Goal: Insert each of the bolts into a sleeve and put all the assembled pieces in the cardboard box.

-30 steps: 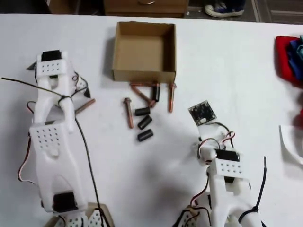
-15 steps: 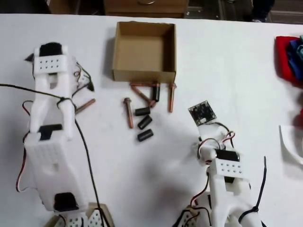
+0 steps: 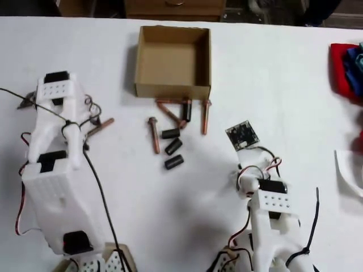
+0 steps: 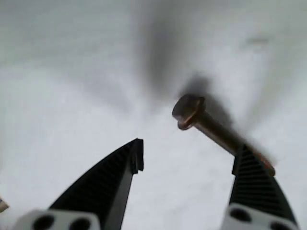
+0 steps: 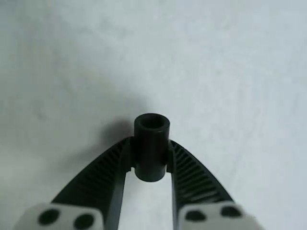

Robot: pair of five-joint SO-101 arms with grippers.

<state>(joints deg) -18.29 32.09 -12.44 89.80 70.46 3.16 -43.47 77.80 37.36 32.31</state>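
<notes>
since half a second ago the left arm (image 3: 54,141) has drawn back toward the near edge, and the right arm (image 3: 272,226) has stayed put. the left tool (image 4: 189,149) is spread open, with a copper bolt (image 4: 206,125) lying on the white surface (image 4: 72,72) just past its tips. the bolt's shank runs behind one finger, perhaps touching it. the right tool (image 5: 151,155) is clamped on a black sleeve (image 5: 151,139). the cardboard box (image 3: 173,89) sits well apart from both.

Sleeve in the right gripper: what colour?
Plain black sleeve, clamped in the right gripper; the right wrist view shows it best.
</notes>
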